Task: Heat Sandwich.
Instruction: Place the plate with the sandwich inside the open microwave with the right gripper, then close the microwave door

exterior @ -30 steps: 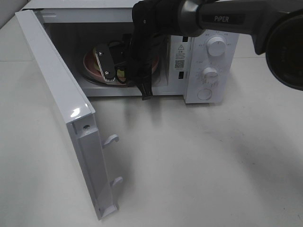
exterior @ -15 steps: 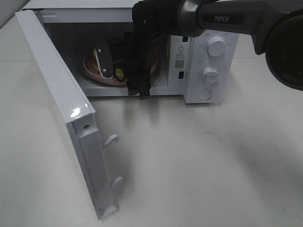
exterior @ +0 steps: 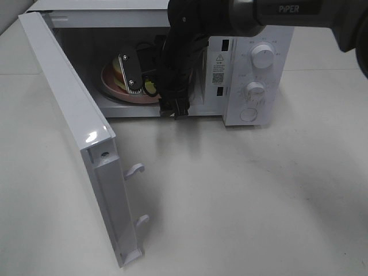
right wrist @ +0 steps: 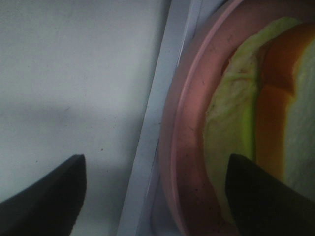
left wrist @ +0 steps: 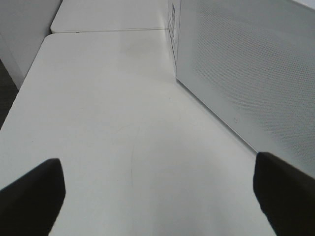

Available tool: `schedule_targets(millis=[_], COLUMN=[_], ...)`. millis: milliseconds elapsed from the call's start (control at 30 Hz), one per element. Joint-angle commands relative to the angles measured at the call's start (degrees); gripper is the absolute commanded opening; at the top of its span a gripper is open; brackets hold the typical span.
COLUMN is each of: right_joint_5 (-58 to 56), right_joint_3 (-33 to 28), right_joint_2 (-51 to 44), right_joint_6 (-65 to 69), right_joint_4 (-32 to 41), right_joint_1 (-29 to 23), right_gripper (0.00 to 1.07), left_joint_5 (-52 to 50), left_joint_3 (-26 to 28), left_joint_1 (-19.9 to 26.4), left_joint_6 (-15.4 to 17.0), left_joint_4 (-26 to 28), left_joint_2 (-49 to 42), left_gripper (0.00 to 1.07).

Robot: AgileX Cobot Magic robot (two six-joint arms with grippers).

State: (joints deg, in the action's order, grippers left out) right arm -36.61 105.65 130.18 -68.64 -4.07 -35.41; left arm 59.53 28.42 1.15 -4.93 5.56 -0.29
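Right wrist: sandwich (right wrist: 231, 132) flat on pink plate (right wrist: 189, 147), long axis along rim; right jaws open, left jaws open.

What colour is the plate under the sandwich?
The plate is pink, clearest in the right wrist view.

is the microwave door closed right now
No, the microwave door stands swung wide open, leaving the pink plate inside the cavity in plain view.
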Motion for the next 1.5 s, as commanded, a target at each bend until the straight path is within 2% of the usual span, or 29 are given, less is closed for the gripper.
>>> schedule_targets(millis=[33,333,1000,1500], right_joint_5=[1.7,3.2,3.4,8.4], right_joint_3=[-4.2,-12.7,-27.2,-41.0], right_joint_2=[-3.6,-9.5,-21.3,-32.7], right_joint_6=[0.5,0.5,1.8,4.1], right_joint_4=[0.2,0.2,0.1,0.1], right_joint_1=[0.1,0.1,0.1,0.0], right_gripper=[0.77,0.77,0.77,0.77], left_joint_5=[-0.1,-0.1,-0.1,-0.1], left_joint_3=[-0.1,-0.1,-0.1,-0.1], left_joint_1=[0.2,0.2,0.2,0.2], left_joint_6=[0.3,0.3,0.3,0.3], left_joint_4=[-0.1,-0.1,-0.1,-0.1], left_joint_2=[-1.4,-1.4,-1.4,-1.4], left_gripper=[0.98,0.98,0.98,0.98])
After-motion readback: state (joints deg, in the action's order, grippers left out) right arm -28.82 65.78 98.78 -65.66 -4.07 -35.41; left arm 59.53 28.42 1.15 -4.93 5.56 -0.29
